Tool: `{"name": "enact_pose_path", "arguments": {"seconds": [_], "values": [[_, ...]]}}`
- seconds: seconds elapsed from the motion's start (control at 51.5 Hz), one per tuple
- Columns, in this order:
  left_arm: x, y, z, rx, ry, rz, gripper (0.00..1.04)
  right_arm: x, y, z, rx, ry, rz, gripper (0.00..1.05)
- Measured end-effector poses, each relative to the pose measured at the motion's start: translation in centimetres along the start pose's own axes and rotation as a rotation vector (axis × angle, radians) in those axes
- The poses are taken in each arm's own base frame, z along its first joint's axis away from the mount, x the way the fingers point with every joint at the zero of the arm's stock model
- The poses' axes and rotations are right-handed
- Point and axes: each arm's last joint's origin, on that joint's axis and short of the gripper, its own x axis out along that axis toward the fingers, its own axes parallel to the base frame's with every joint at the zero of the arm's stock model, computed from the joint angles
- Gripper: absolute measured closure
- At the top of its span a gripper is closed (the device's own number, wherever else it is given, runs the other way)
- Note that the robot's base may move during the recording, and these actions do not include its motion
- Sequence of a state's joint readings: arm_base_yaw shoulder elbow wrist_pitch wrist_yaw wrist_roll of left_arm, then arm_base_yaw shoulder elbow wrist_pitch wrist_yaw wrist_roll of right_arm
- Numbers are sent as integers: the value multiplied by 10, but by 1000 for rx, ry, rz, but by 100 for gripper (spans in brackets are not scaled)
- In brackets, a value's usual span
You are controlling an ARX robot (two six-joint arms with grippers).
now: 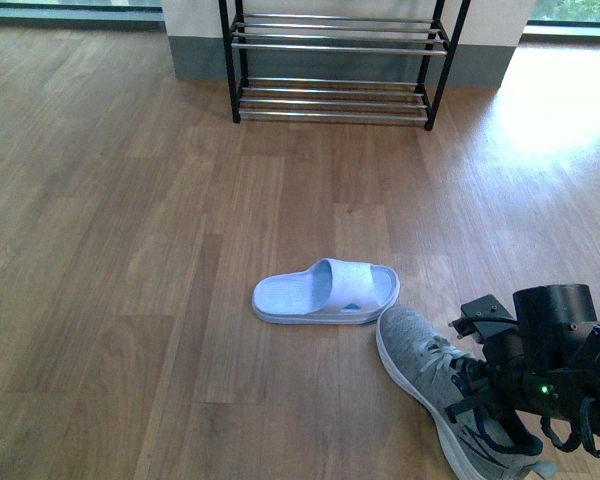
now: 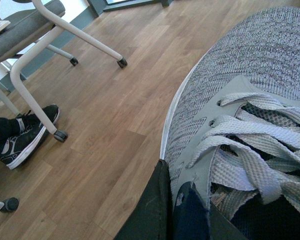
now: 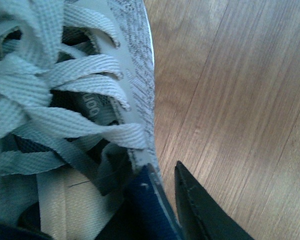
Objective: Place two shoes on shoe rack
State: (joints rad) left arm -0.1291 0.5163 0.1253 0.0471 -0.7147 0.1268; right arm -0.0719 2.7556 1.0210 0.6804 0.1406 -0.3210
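The right claw is low over the wooden floor and is closing on the grey sneaker at its navy collar. In the right wrist view one black finger lies just off the outer side of the collar. The other finger is hidden inside the shoe, so the claw looks nearly closed, with the collar wall between. The sneaker lies on the floor with its heel under the claw and its toe pointing away from it.

The left claw does not show in the front view. Its own camera shows it closed on a second grey sneaker: one black finger is outside the navy collar and the laces run away from the claw. I cannot tell if this shoe rests on the floor. Beyond that claw stand a chair on wheels and a person's black shoe.

Just past the first sneaker's toe, ahead and left of the right claw, lies a pale blue slipper. Far ahead of this claw, well apart from the shoes, the shoe rack stands by the wall.
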Motion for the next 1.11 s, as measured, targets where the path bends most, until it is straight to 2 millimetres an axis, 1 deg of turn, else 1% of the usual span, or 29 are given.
{"name": "enact_pose_path", "arguments": {"seconds": [0.039, 0.058, 0.194, 0.253, 0.311, 0.33, 0.35, 0.408, 0.466, 0.486, 0.505, 0.544, 0.564, 0.602, 0.622, 0.719, 0.777, 0.797, 0.836, 0.894, 0.952, 1.011, 1.069, 1.108], "values": [[0, 0, 0, 0, 0, 0, 103, 0, -1, -2, 3, 4, -10, 102], [0, 0, 0, 0, 0, 0, 103, -1, -2, -2, 3, 4, -13, 103], [0, 0, 0, 0, 0, 0, 103, -7, -6, -5, 14, 1, -22, 103], [0, 0, 0, 0, 0, 0, 103, -16, -8, -4, 16, -13, -29, 103], [0, 0, 0, 0, 0, 0, 103, -31, -12, -2, 16, -39, -31, 103], [0, 0, 0, 0, 0, 0, 103, -40, -13, 1, 14, -57, -30, 103], [0, 0, 0, 0, 0, 0, 103, -43, -14, 1, 14, -63, -31, 103], [0, 0, 0, 0, 0, 0, 103, -68, -23, 8, 13, -115, -56, 103], [0, 0, 0, 0, 0, 0, 103, -103, -37, 17, 18, -192, -100, 103], [0, 0, 0, 0, 0, 0, 103, -111, -40, 19, 21, -208, -107, 103], [0, 0, 0, 0, 0, 0, 103, -125, -46, 21, 25, -236, -121, 103], [0, 0, 0, 0, 0, 0, 103, -144, -53, 23, 33, -275, -143, 103], [0, 0, 0, 0, 0, 0, 103, -157, -58, 24, 44, -302, -154, 103], [0, 0, 0, 0, 0, 0, 103, -176, -65, 25, 52, -341, -174, 103], [0, 0, 0, 0, 0, 0, 103, -180, -66, 25, 52, -351, -181, 103], [0, 0, 0, 0, 0, 0, 103, -229, -84, 22, 92, -452, -237, 103], [0, 0, 0, 0, 0, 0, 103, -253, -90, 15, 114, -495, -258, 103], [0, 0, 0, 0, 0, 0, 103, -257, -90, 14, 116, -503, -260, 103], [0, 0, 0, 0, 0, 0, 103, -272, -92, 8, 124, -534, -272, 103], [0, 0, 0, 0, 0, 0, 103, -289, -92, 0, 135, -572, -272, 103], [0, 0, 0, 0, 0, 0, 103, -301, -92, -7, 144, -595, -270, 103], [0, 0, 0, 0, 0, 0, 103, -315, -90, -16, 155, -624, -265, 103], [0, 0, 0, 0, 0, 0, 103, -335, -85, -31, 156, -671, -252, 103], [0, 0, 0, 0, 0, 0, 103, -341, -83, -36, 158, -692, -249, 103]]}}
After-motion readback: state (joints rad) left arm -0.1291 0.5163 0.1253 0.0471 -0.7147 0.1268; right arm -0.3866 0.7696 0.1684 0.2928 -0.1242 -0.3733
